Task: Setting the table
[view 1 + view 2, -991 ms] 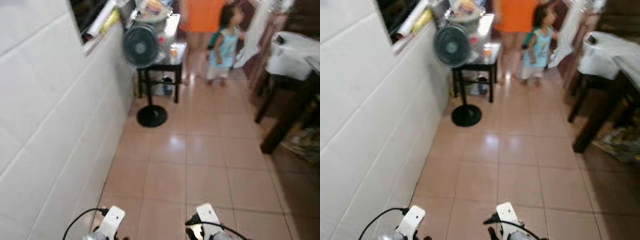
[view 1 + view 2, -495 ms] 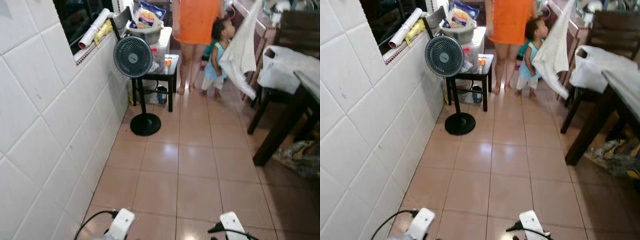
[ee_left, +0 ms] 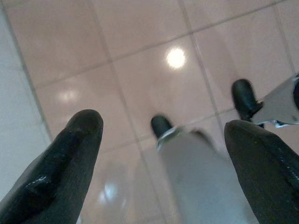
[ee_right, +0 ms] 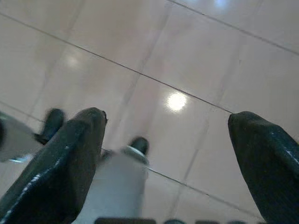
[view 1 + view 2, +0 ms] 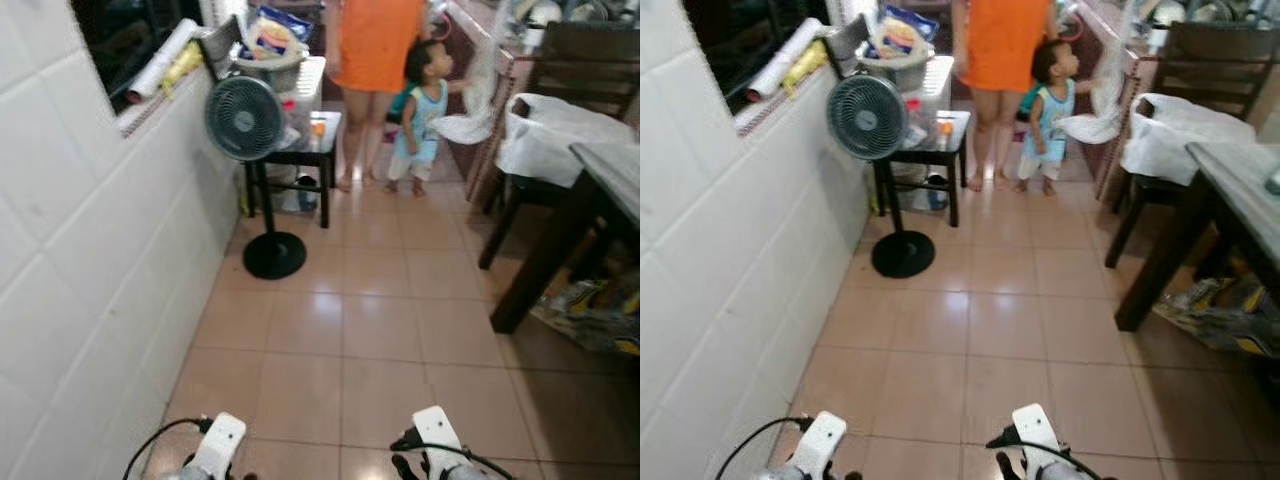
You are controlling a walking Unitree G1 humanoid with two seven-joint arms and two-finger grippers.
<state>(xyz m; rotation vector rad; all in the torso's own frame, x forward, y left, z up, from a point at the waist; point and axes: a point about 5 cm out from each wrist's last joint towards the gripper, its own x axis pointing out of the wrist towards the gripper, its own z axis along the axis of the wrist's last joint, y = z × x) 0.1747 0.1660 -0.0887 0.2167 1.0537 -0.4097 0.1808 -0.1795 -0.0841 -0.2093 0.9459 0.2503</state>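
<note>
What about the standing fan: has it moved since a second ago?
No. The fan still stands at the front left leg of the black side table, beside the tiled wall; the camera shifted, not the fan.

Floor (image 5: 380, 330) open btwn wall (image 5: 80, 260) & table (image 5: 600, 170); fan (image 5: 245, 120) ahead.

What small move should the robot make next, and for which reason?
Probably a slow step forward, veering right toward the dark table. Both grippers hang open and empty over the tiled floor, so nothing is in hand yet. A small child and a person in orange stand ahead, so it should keep its distance.
</note>
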